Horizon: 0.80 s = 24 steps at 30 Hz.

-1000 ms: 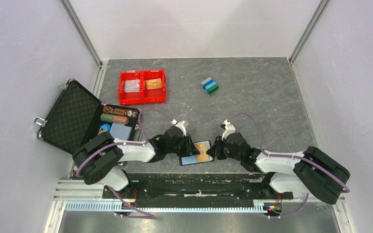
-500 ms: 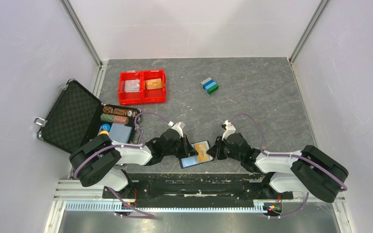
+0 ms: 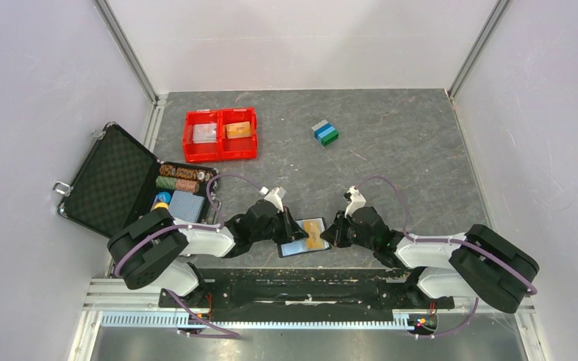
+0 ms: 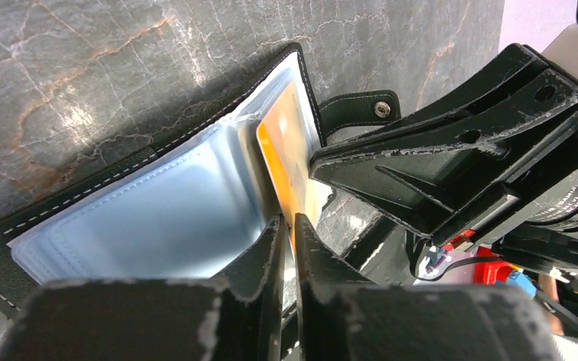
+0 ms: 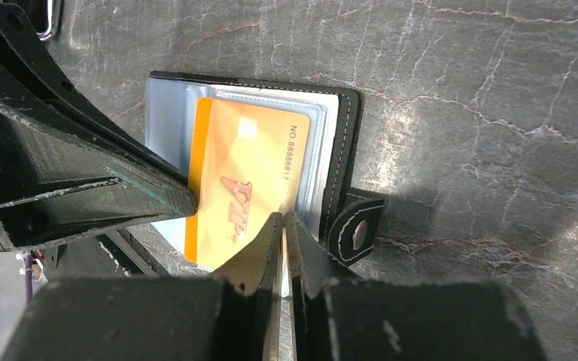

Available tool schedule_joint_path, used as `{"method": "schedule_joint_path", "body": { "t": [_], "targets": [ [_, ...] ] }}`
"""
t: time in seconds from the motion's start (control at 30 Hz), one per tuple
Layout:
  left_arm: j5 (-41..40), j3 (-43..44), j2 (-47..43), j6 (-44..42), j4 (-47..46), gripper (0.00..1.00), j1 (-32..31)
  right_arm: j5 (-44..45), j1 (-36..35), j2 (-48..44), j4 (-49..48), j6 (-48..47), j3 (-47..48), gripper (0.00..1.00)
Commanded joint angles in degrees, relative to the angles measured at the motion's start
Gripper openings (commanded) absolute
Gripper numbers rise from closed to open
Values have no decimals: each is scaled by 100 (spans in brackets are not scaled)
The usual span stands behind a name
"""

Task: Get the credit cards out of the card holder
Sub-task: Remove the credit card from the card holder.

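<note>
The left arm (image 3: 196, 239) has drawn back a little toward the left edge of the tabletop (image 3: 406, 150), its shoulder and white wrist piece both sitting further left than a second ago. The left gripper (image 4: 286, 226) has narrowed from a loose spread to a thin slit that now pinches the edge of the orange credit card (image 5: 244, 180). The right gripper (image 5: 282, 222) has also closed in, its fingers now almost touching at the card's near corner. The right arm's shoulder has edged slightly inward.
</note>
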State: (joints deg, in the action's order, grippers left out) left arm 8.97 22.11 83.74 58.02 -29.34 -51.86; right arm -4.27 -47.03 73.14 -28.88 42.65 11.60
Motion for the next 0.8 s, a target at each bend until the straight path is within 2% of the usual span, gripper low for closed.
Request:
{"method": "schedule_joint_path", "body": {
  "t": [0.0,0.07,0.2,0.47,0.77],
  "targets": [
    [-81,57,-13,354,-512,10,-52,-140,-43,86,260,76,-137,6],
    [-156,11,-65,405,-493,3,-53,-126,-39,73,269,93,-149,6],
    [-312,-33,-292,456,-255,2,-35,-59,5,38,303,112,-239,4],
    [-779,0,-1030,286,1154,2,82,70,106,-45,356,120,-337,3],
    [-868,39,-1728,-72,2051,2,334,-12,123,-21,445,26,-191,3]
  ]
}}
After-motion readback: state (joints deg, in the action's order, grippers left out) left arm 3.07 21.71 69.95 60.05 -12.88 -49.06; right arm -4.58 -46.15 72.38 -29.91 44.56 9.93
